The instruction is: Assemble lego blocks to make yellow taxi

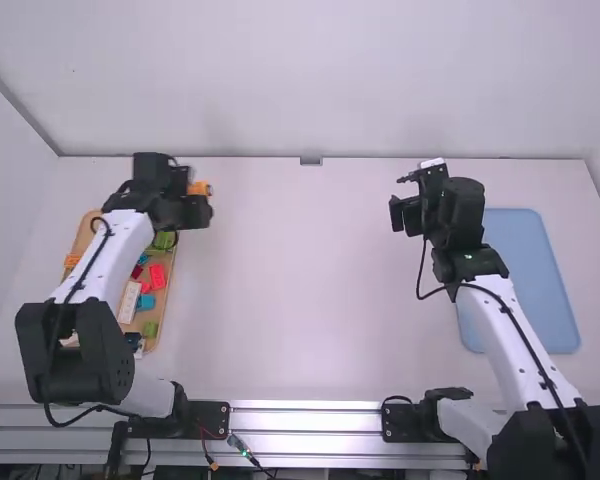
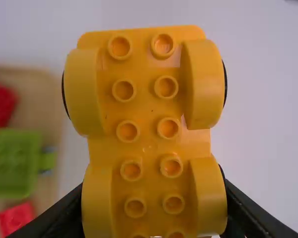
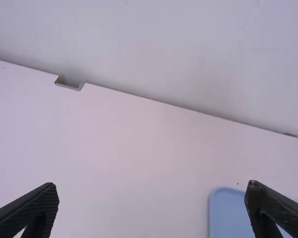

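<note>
My left gripper [image 1: 196, 200] is at the right edge of the block tray, on the table's left side, shut on a yellow wheeled car base [image 1: 201, 188]. In the left wrist view the car base [image 2: 145, 131] shows its studs and four yellow fenders, and it sits between the fingers of the left gripper [image 2: 154, 218]. Over the right part of the table, left of the blue tray, is my right gripper [image 1: 405, 215]; in the right wrist view the right gripper [image 3: 153, 208] is open with nothing between its fingers.
A tan tray [image 1: 168, 290] holds several coloured blocks under and beside the left arm, among them a green block [image 2: 12, 161] and a red block [image 2: 15, 218]. A blue tray [image 1: 535, 280] lies at the right, partly behind the right arm. A wall [image 1: 310, 80] borders the table's far edge.
</note>
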{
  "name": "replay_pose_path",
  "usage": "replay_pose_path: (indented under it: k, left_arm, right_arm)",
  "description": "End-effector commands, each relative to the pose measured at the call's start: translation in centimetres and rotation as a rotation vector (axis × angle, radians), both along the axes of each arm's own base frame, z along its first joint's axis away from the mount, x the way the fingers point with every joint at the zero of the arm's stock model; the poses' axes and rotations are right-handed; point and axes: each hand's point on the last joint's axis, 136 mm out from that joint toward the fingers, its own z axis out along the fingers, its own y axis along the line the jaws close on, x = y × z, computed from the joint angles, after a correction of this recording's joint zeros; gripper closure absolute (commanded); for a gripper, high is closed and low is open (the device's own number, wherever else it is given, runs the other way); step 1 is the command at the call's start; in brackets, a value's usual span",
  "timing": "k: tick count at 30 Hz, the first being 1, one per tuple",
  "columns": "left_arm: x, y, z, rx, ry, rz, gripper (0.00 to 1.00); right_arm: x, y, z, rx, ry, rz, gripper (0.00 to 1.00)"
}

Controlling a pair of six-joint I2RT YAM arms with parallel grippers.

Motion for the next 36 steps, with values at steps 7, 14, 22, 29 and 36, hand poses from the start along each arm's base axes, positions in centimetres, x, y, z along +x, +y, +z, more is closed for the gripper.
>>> replay_pose_path:
  k: [7, 14, 22, 29, 36]
  left_arm:
    - [-6.1, -16.2, -4.4, 0.305, -0.012, -1.108, 0.83]
    - [-8.9, -19.3, -9.8, 0.451, 0.109, -1.345, 0.97]
    - [-8.8, -20.6, -13.5, 0.419, 0.143, -1.377, 0.91]
    - [-9.2, -20.8, -14.7, 0.39, 0.147, -1.383, 0.72]
    - [-9.0, -20.1, -15.9, 0.435, 0.136, -1.368, 0.16]
  right_arm:
    - [0.2, 0.0, 0.9, 0.008, 0.001, -0.004, 0.01]
    - [0.1, 0.0, 0.7, 0.007, 0.01, -0.004, 0.01]
    - [-0.1, 0.0, 0.4, 0.006, 0.021, -0.005, 0.01]
    - [-0.1, 0.0, 0.4, 0.005, 0.024, -0.004, 0.01]
    - [-0.1, 0.0, 0.4, 0.005, 0.023, -0.003, 0.01]
